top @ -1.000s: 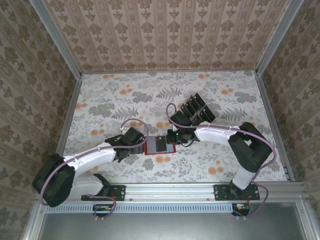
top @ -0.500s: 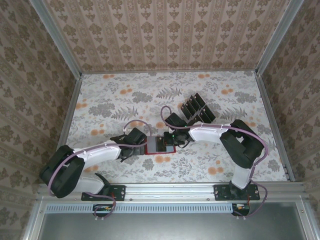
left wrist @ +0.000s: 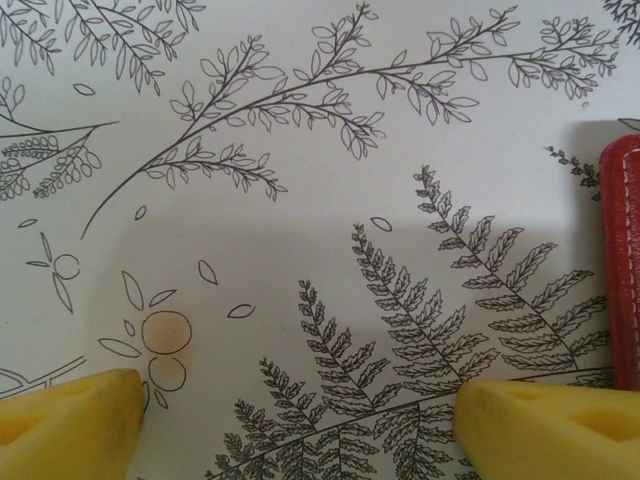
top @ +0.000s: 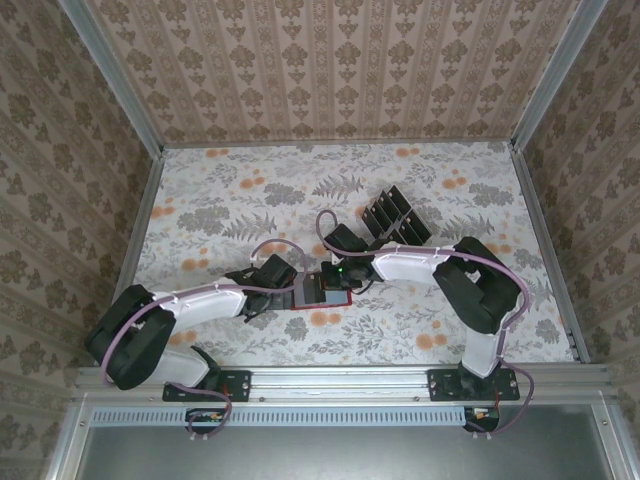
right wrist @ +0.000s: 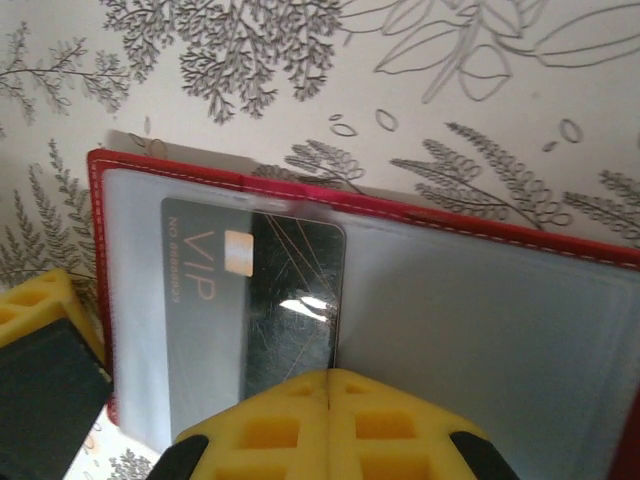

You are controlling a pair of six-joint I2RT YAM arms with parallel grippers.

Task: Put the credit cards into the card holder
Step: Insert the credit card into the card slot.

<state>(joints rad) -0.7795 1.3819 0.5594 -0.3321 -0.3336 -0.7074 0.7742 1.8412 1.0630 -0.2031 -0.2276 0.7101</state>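
The red wallet (top: pixel 318 292) is lying open on the flower-patterned surface (top: pixel 240 200), near the front and between the two arms. In the right wrist view its two greyish clear pockets (right wrist: pixel 480 300) are facing up, framed by red edging with light stitching.

A black card (right wrist: pixel 290 300) is sitting part way inside the left pocket. The half under the film is looking dull and grey, while the uncovered half is gleaming and showing fine scratches. The covered part is carrying "VIP" in pale gold letters, a small gold chip square beside it, and a line starting "NO" whose digits are too small to read.

The right end effector (right wrist: pixel 330 415) is hanging over the wallet with its yellow tips pressed tightly together at the card's near edge. Whether the card is being pinched between them or only touched cannot be told.

The left end effector (left wrist: pixel 300 430) is standing wide, just beside the wallet's left edge (left wrist: pixel 622 250), with nothing between its fingers (left wrist: pixel 70 425); one finger is lying close to that red edge.

Behind the right arm, a tiered rack (top: pixel 395 218) is holding other cards, dark and set on edge in rows; any print on them is too small to read.
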